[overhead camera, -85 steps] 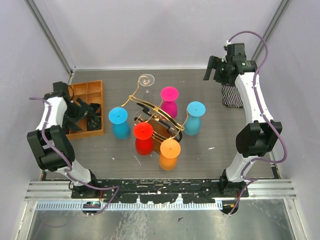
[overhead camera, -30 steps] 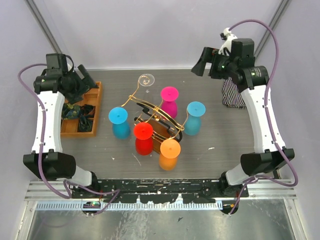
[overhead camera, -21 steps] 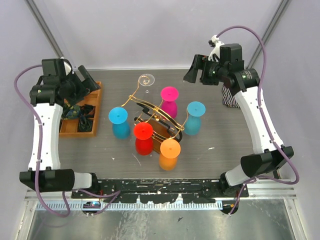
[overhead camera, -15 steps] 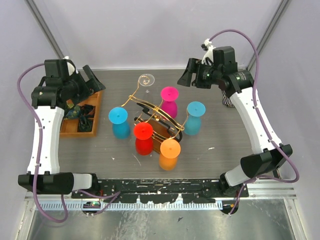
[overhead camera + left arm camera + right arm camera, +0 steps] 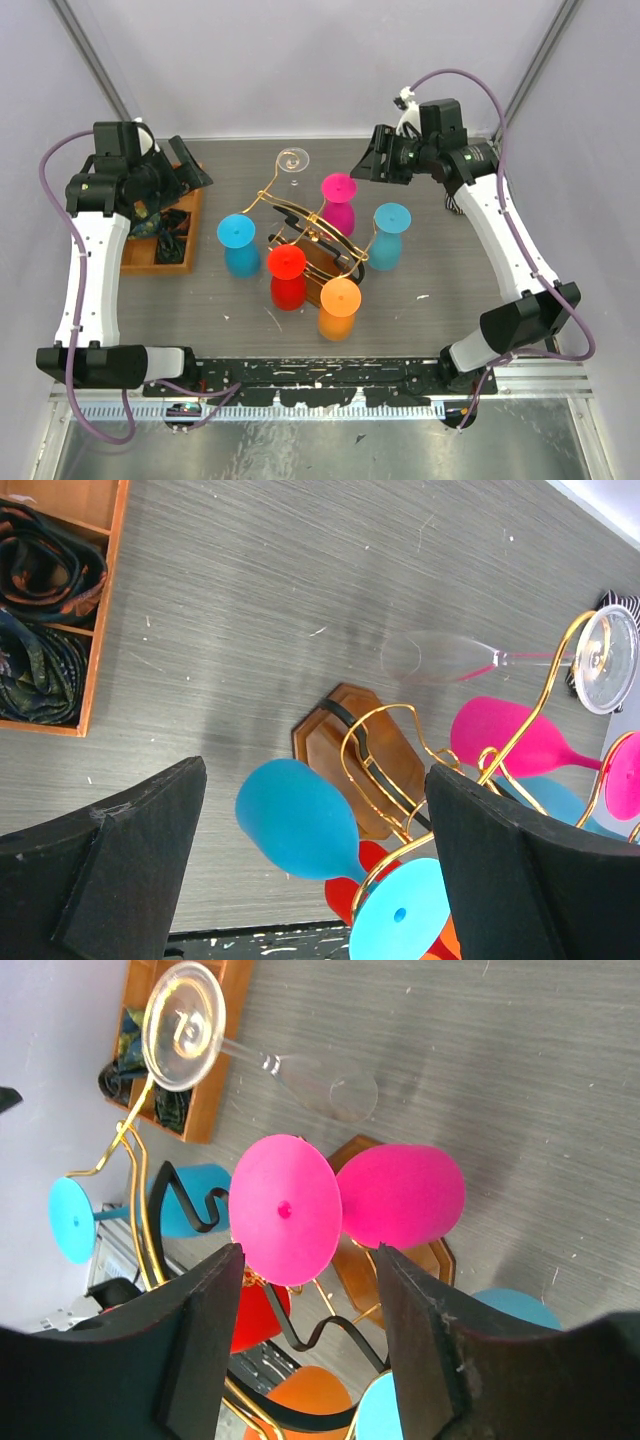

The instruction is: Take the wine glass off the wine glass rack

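The wine glass rack [image 5: 312, 238], gold wire on a brown wooden base [image 5: 345, 742], stands mid-table. Hanging upside down on it are a clear glass [image 5: 293, 160], pink [image 5: 339, 188], light blue [image 5: 391, 218], blue [image 5: 236, 232], red [image 5: 286, 262] and orange [image 5: 340, 297] glasses. My left gripper [image 5: 193, 172] is open and empty, up and left of the rack; its view looks down on the blue glass [image 5: 300, 820] and clear glass [image 5: 440, 658]. My right gripper [image 5: 373, 165] is open and empty, just back-right of the pink glass [image 5: 285, 1210], whose foot sits between my fingers in that view.
An orange compartment tray [image 5: 160, 262] with dark rolled cloths stands at the left, below my left arm. A striped cloth [image 5: 455, 203] lies at the back right under my right arm. The cage walls are close on both sides.
Both arms have lifted: the left toward the back, still over the tray, the right inward from the back right corner toward the pink glass. The glasses have not moved.
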